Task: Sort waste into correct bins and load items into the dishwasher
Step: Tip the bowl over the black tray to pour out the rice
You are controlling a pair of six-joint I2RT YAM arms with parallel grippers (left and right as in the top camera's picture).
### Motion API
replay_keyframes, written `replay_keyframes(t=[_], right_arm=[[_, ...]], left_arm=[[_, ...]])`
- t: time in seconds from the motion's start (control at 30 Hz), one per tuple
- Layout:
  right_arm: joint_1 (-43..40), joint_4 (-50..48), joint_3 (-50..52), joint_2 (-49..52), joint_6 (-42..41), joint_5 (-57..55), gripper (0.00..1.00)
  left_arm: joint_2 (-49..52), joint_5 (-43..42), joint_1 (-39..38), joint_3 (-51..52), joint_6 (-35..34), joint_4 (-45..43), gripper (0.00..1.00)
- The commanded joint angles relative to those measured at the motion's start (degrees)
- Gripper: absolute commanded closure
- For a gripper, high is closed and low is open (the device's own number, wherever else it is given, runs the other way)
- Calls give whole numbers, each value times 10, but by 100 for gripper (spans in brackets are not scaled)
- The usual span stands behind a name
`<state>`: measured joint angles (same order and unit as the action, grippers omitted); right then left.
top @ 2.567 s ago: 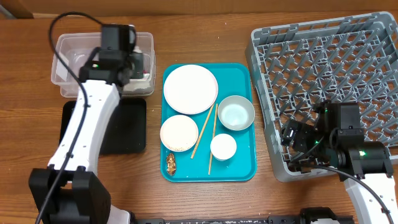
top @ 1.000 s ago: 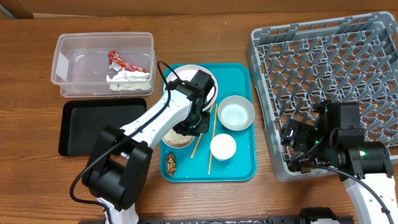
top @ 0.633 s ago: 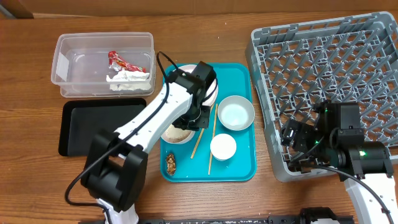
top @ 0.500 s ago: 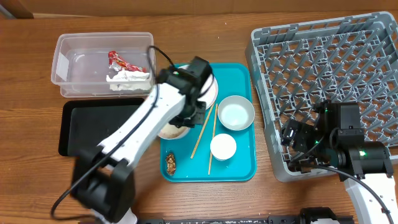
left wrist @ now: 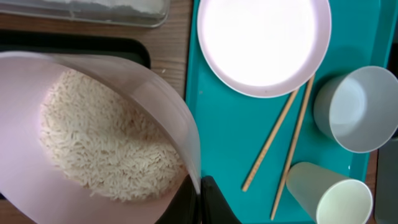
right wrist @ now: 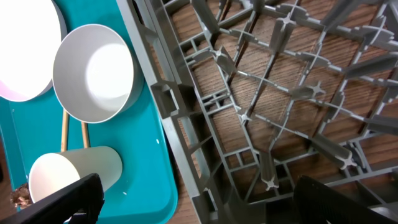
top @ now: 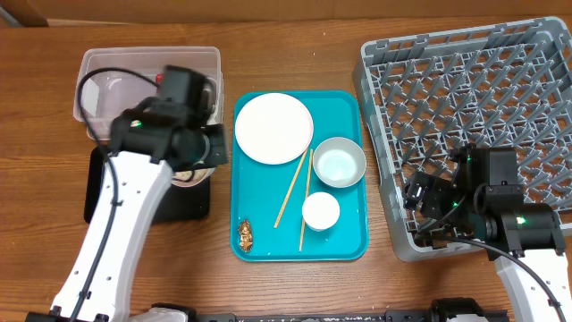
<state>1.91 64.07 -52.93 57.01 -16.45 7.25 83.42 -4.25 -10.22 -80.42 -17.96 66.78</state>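
My left gripper (left wrist: 198, 200) is shut on the rim of a pale bowl (left wrist: 37, 106) that holds white rice (left wrist: 106, 146). In the overhead view the left gripper (top: 211, 152) holds this bowl (top: 190, 172) tilted over the black tray (top: 183, 199), in front of the clear tub (top: 98, 85). The arm hides the tub's contents. On the teal tray (top: 259, 215) lie a white plate (top: 273, 128), a pale bowl (top: 339, 162), a white cup (top: 320, 211), two chopsticks (top: 291, 190) and a brown scrap (top: 246, 234). My right gripper (right wrist: 205, 208) is open and empty over the near left corner of the grey dish rack (top: 474, 98).
The rack's left wall (right wrist: 168, 99) stands close against the teal tray's right edge (right wrist: 149, 180). In the right wrist view the pale bowl (right wrist: 93, 71) and the cup (right wrist: 68, 171) lie just left of the rack. Bare wooden table surrounds the trays.
My left gripper took the rice bowl off the teal tray and carried it left, over the black tray. The right arm has not moved.
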Motion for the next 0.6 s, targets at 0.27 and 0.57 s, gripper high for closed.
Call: replay_keyframes(t=[0.27,0.57], right_arm=[[-2,-3,-19,-3,3,-1,0],[-2,-3,-19,-3,3,-1,0]], left_arm=[[-3,-375,240,174,191,-139,96],[-3,-704,389,258,360,-162,96]])
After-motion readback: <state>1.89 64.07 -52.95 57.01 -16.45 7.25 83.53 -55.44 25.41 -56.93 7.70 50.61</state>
